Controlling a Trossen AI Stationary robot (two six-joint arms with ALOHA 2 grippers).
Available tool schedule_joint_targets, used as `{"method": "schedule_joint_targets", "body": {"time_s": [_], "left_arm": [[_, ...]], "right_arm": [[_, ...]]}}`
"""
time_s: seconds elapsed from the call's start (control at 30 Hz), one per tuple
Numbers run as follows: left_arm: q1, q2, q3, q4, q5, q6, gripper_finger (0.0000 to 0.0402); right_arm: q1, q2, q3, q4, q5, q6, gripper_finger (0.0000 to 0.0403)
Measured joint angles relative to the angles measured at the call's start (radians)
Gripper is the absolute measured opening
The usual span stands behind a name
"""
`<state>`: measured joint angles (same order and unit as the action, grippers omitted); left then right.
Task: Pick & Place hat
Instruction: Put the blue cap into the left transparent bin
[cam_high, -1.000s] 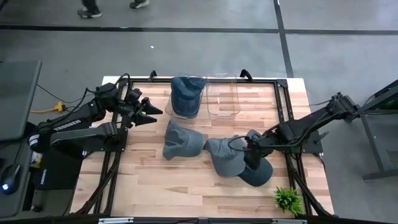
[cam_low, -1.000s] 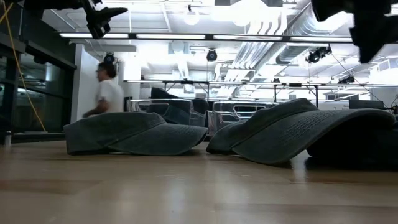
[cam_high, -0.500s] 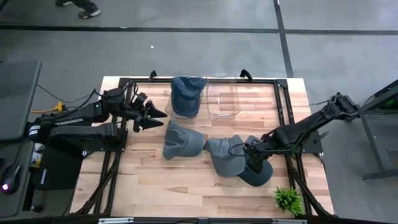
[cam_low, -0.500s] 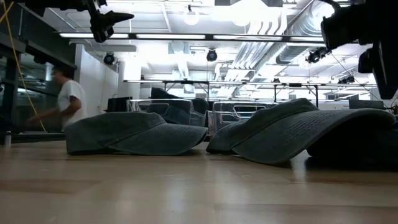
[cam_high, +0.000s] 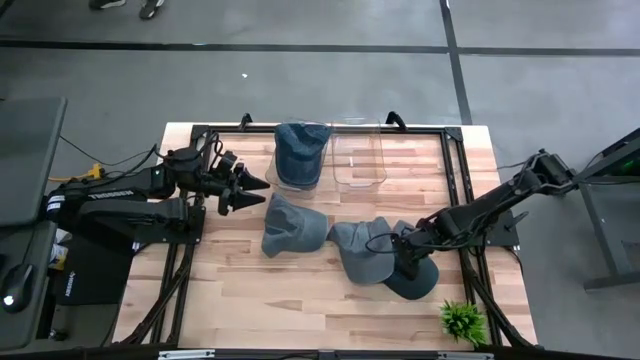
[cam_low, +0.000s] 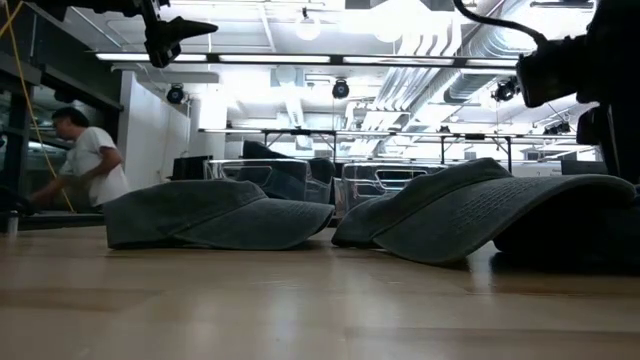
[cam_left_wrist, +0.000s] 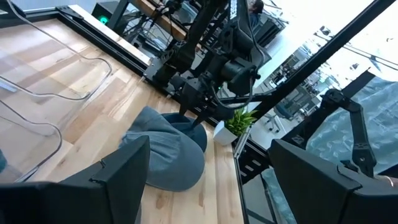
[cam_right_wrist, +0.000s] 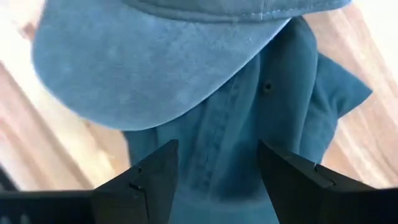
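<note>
On the wooden table (cam_high: 250, 290) we see the two dark arms reaching in from either side, the left arm (cam_high: 120, 195) from the picture's left and the right arm (cam_high: 500, 205) from its right. Near the far edge stand two clear bins side by side: the left bin (cam_high: 300, 155) holds a blue hat, the right bin (cam_high: 360, 160) shows nothing in it. In front of them three more hats lie on the wood: a middle hat (cam_high: 290, 225) just below the filled bin, a second hat (cam_high: 362, 255) to its right, and a darker hat (cam_high: 415, 280) partly tucked under that one. The right gripper (cam_high: 405, 250) hangs directly over this overlapping pair, its fingers (cam_right_wrist: 149, 177) spread apart with blue fabric between them and nothing clamped. The left gripper (cam_high: 245, 190) hovers above bare wood beside the filled bin, fingers likewise parted and holding nothing. A small green plant (cam_high: 462, 320) sits at the table's near right corner.
</note>
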<state>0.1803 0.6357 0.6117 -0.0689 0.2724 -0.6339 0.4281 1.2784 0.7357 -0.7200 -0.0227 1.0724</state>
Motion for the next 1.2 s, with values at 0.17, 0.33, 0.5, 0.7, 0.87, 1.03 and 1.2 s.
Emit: {"method": "schedule_joint_targets", "body": {"time_s": [0.17,0.33,0.5,0.7,0.87,1.03,1.2], "left_arm": [[0.001,0.0,0.0,0.0,-0.016,-0.015,0.0308],[0.002,0.0,0.0,0.0,-0.02,-0.025,0.0308],[0.002,0.0,0.0,0.0,-0.022,-0.026,0.0308],[0.002,0.0,0.0,-0.001,-0.025,-0.029,0.0308],[0.002,0.0,0.0,-0.003,-0.031,-0.029,0.0308],[0.002,0.0,0.0,-0.009,-0.04,-0.029,0.0308],[0.002,0.0,0.0,-0.009,-0.04,-0.029,0.0308]], "right_arm": [[-0.008,0.062,0.0,0.007,0.003,-0.007,0.021],[-0.008,0.142,0.0,0.057,-0.011,0.004,0.021],[-0.008,0.213,0.001,0.068,-0.013,0.053,0.0204],[-0.008,0.27,0.006,0.072,-0.013,0.096,0.0158],[-0.008,0.3,0.006,0.074,-0.014,0.106,0.0102],[-0.009,0.301,0.005,0.078,-0.014,0.132,0.003],[-0.01,0.302,0.006,0.078,-0.016,0.142,0.0011]]}}
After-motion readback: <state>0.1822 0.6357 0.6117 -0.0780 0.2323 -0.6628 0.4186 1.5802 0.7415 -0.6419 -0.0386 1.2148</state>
